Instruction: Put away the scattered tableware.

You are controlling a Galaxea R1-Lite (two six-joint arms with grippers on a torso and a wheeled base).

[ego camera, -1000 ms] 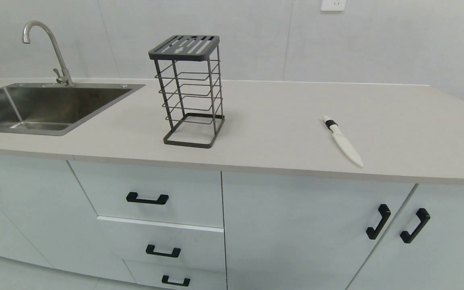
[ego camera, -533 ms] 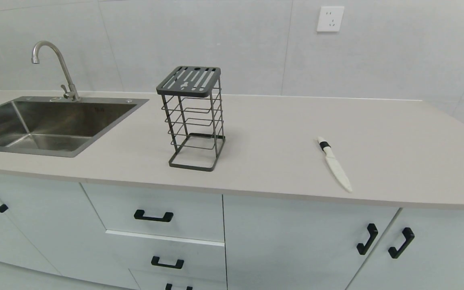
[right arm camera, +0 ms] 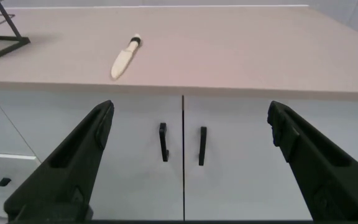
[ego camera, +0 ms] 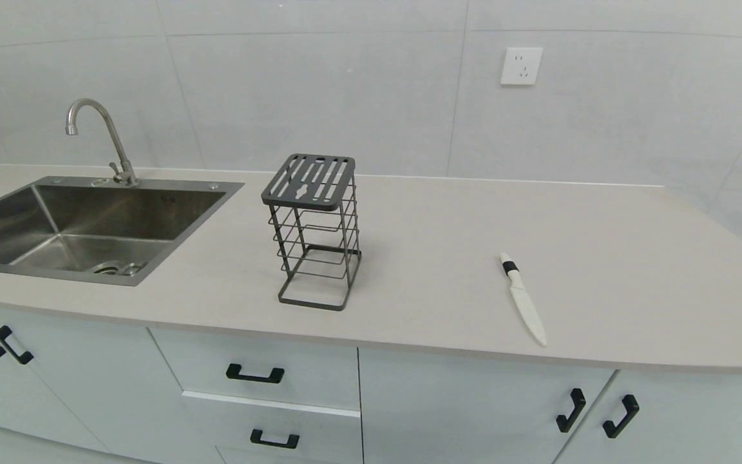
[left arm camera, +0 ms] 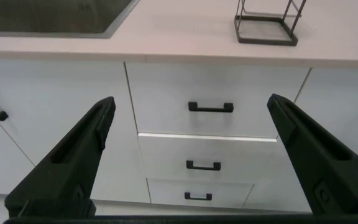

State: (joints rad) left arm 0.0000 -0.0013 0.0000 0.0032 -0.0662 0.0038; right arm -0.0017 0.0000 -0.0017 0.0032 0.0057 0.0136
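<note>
A pale counter (ego camera: 448,232) runs along a tiled wall, with a sink (ego camera: 87,219) at the left of the head view. The knife (ego camera: 523,298) lies flat at lower right of centre, near the front edge, its tapered end toward that edge. The rack (ego camera: 314,232) stands upright at centre, well apart from the knife. Its slotted top faces up, probably to take a blade from above.

The left gripper (left arm camera: 191,102) faces the drawers below the rack. The right gripper (right arm camera: 191,107) faces the doors below the knife. Both have their jaws spread wide and hold nothing. Judgement: no pick has begun, and the right arm is better placed.
</note>
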